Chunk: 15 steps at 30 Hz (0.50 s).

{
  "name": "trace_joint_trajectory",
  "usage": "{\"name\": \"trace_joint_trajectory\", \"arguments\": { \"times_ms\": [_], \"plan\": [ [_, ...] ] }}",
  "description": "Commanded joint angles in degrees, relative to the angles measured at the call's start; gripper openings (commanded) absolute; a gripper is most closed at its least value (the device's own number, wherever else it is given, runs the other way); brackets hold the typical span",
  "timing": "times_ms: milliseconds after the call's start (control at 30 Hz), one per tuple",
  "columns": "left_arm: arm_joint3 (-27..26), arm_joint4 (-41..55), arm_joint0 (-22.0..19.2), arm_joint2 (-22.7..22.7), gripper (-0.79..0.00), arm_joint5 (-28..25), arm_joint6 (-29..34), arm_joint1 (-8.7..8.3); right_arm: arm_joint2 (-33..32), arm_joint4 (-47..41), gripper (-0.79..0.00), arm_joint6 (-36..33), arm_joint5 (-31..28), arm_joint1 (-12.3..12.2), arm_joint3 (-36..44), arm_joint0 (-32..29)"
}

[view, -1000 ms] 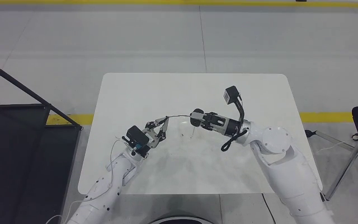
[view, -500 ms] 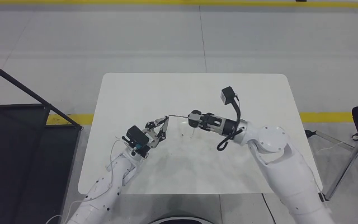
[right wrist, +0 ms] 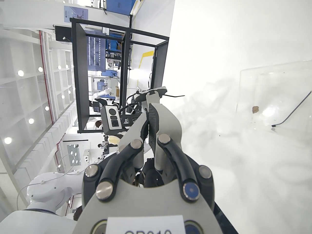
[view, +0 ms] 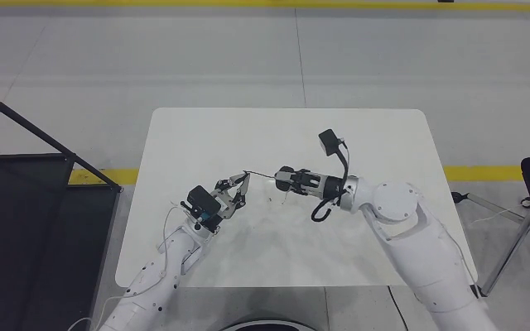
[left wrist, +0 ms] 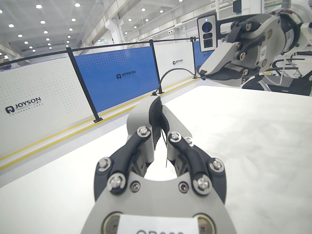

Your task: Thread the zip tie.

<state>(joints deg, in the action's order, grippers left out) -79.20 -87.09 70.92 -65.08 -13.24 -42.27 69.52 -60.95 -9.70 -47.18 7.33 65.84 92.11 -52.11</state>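
Top view: left end effector [view: 240,181] and right end effector [view: 278,176] are each clamped on the thin black zip tie [view: 261,172] above the white worktop [view: 199,141].

Glossy white arms [view: 426,248] end in grey, black-linked, screw-studded hands [left wrist: 157,102].

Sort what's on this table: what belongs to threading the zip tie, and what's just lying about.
Job: thin black plastic zip tie, arched between the shut left gripper and the shut right gripper.

Lying about: clear plastic sheet on the white table, with a second thin black strip and a small brown scrap on it.
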Motion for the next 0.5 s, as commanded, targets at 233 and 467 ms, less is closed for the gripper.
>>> {"name": "trace_joint_trajectory", "arguments": {
  "times_ms": [233,467],
  "plan": [
    [-0.62,0.32,0.26,-0.1,-0.785,0.4,0.77,0.04,1.04,2.34,-0.785,0.01,3.25,0.15,-0.29,1.06],
    [-1.95,0.76,1.19,-0.89,-0.785,2.19,0.24,0.14,1.01,2.68,-0.785,0.53,5.14,0.23,-0.39,1.21]
  ]
}}
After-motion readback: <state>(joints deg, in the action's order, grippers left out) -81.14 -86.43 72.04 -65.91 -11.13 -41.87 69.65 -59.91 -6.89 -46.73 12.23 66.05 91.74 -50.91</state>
